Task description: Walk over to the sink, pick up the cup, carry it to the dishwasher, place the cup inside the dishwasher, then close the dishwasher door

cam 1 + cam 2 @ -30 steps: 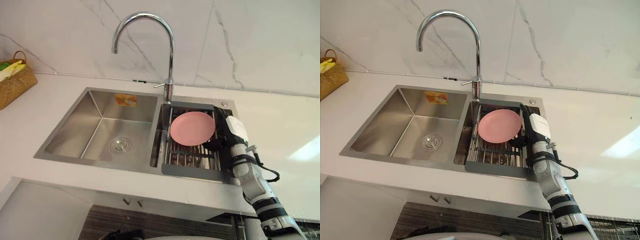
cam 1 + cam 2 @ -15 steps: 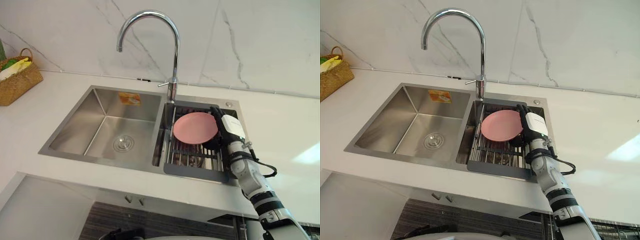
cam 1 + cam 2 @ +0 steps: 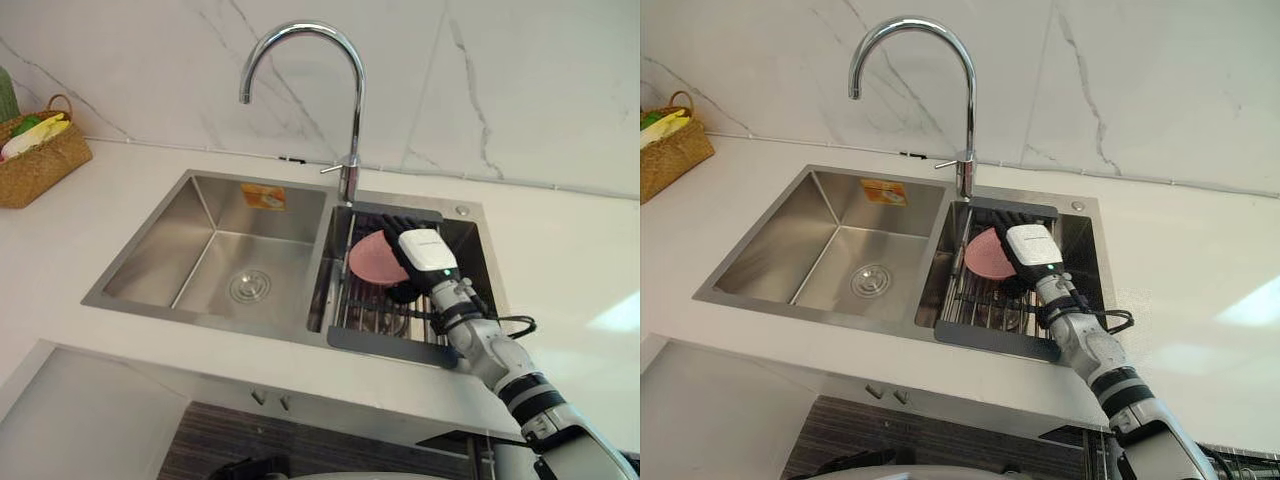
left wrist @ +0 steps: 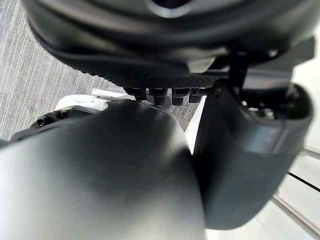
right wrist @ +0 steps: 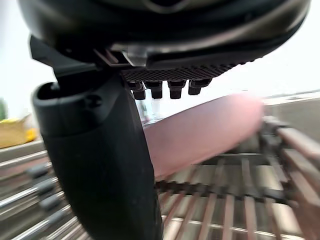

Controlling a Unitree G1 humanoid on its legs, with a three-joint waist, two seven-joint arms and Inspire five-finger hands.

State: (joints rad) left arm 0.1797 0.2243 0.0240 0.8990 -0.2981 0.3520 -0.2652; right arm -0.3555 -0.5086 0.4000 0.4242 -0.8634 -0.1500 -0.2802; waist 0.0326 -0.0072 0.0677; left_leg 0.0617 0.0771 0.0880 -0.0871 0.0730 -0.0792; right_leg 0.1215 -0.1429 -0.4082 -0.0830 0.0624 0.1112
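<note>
My right hand (image 3: 420, 255) reaches into the sink's right basin, with its fingers held straight over a pink plate (image 3: 366, 262). The plate leans on a dark drying rack (image 3: 380, 312) set in that basin. In the right wrist view the plate (image 5: 200, 132) lies just past the thumb (image 5: 100, 150), above the rack bars. A roundish clear shape (image 3: 388, 322) shows under the rack bars; I cannot tell whether it is the cup. My left hand (image 4: 245, 150) hangs relaxed above a grey floor and holds nothing.
The steel sink's left basin (image 3: 230, 270) is bare down to its drain. A tall curved tap (image 3: 350, 100) rises between the basins. A woven basket (image 3: 40, 160) sits far left on the white counter (image 3: 560, 260). Behind the counter runs a marble wall.
My right hand has swung left from the rack's right side to over the pink plate, now covering part of it. The camera has shifted a little.
</note>
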